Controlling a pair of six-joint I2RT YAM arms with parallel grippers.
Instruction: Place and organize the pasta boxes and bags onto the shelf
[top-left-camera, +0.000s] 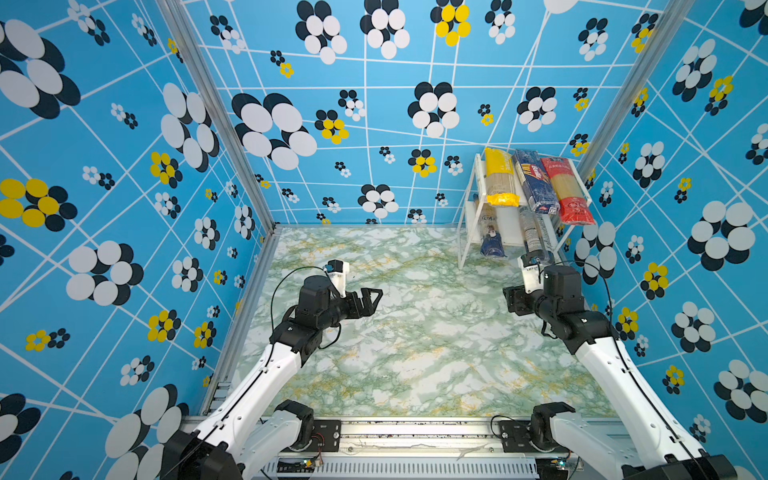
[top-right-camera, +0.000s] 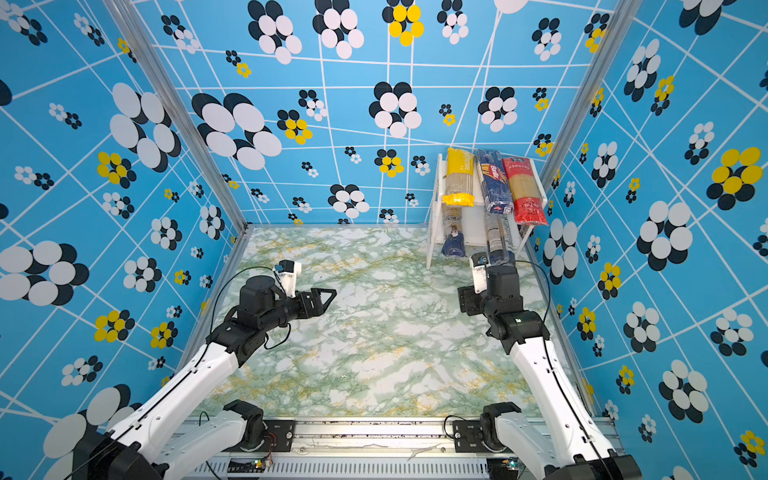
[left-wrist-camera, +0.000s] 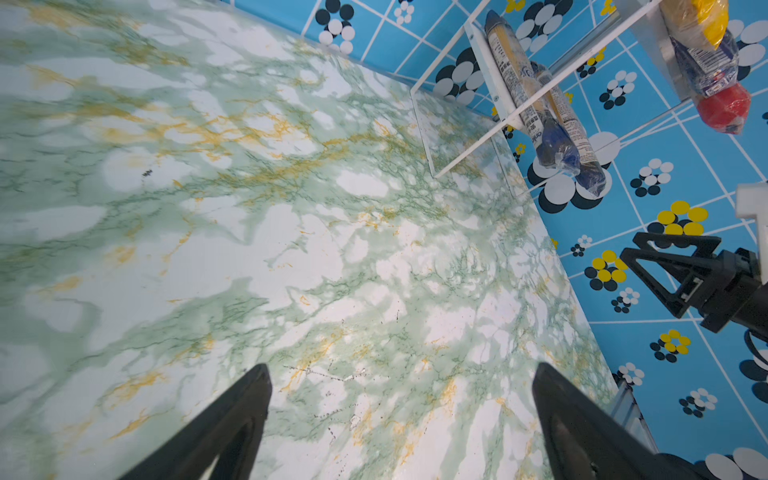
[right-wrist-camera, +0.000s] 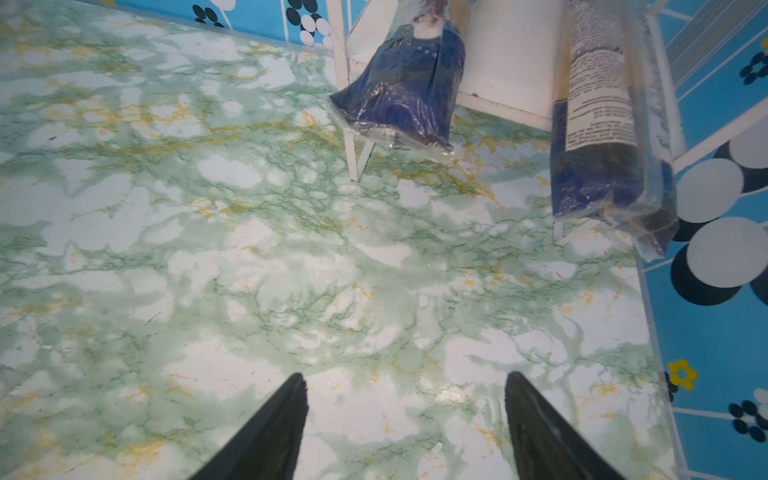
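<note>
Green-veined marble tabletop (top-left-camera: 415, 332) fills my view, and the shelf (top-left-camera: 509, 226) stands in its far right corner. I see the yellow pack (top-left-camera: 500, 178), Barilla pack (top-left-camera: 534, 183) and red pack (top-left-camera: 569, 191) side by side on the upper board. A clear pack (top-left-camera: 490, 237) and a second clear pack (top-left-camera: 534, 237) lie on the lower board. My left gripper (top-left-camera: 371, 298) and right gripper (right-wrist-camera: 405, 415) both hang above the marble, fingers spread, holding nothing
</note>
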